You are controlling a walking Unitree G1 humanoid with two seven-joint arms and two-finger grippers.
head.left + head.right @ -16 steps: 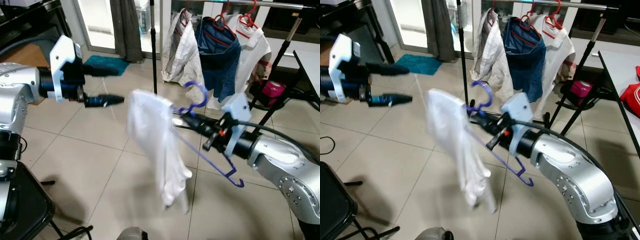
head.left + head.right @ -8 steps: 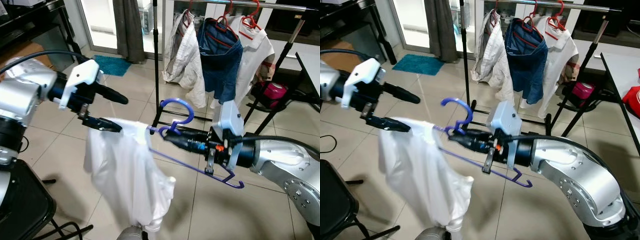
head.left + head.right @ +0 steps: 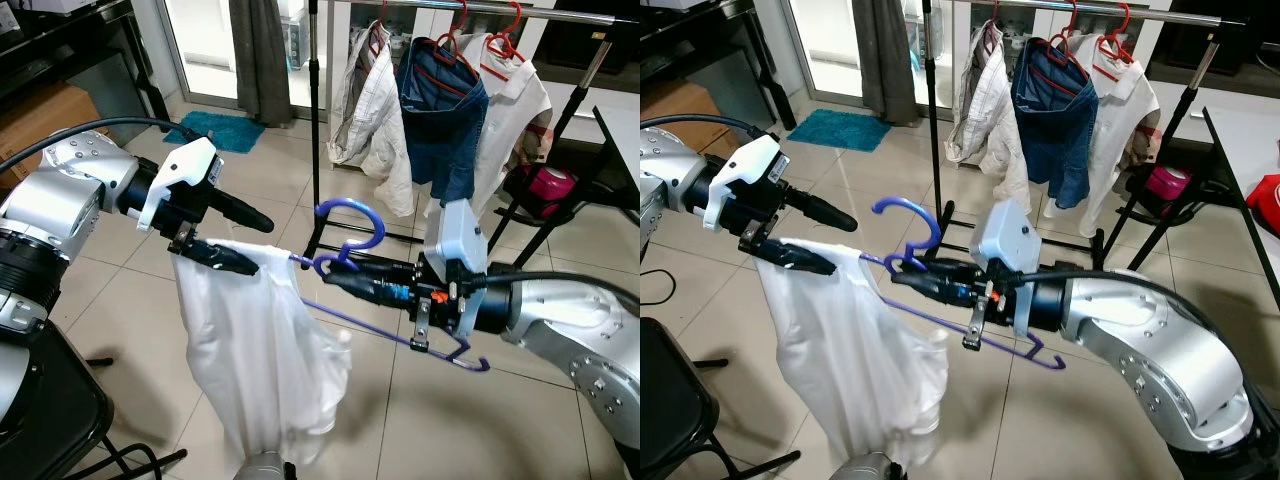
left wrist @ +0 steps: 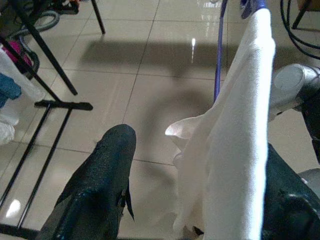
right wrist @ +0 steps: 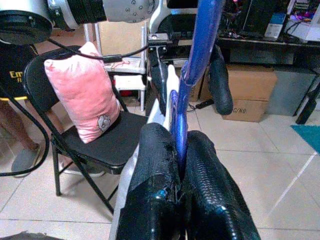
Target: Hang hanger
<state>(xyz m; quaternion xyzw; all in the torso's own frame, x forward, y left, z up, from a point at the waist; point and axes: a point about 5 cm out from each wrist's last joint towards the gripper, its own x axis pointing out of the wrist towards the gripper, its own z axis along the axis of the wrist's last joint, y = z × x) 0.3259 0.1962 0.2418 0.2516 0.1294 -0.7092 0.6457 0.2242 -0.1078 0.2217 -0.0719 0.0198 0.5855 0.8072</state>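
A purple plastic hanger (image 3: 352, 212) is held level in front of me, its hook up. My right gripper (image 3: 335, 275) is shut on its neck just under the hook, seen close in the right wrist view with the hanger (image 5: 192, 75) pinched between both fingers. A white garment (image 3: 260, 340) hangs from the hanger's left end. My left gripper (image 3: 262, 245) is open at the garment's top edge, one finger in front of the cloth and one behind it. In the left wrist view the white garment (image 4: 240, 100) drapes against one finger (image 4: 100, 180).
A clothes rail (image 3: 480, 8) stands behind with a white shirt (image 3: 375, 110), a blue denim piece (image 3: 445, 110) and another white shirt (image 3: 510, 100) on red hangers. A black folding chair (image 3: 40, 410) is at my lower left. A pink cushion (image 5: 82, 90) is on that chair.
My left gripper has swung in from the left and reached the garment's top edge. The right arm has turned the hanger level, and the garment now hangs further left.
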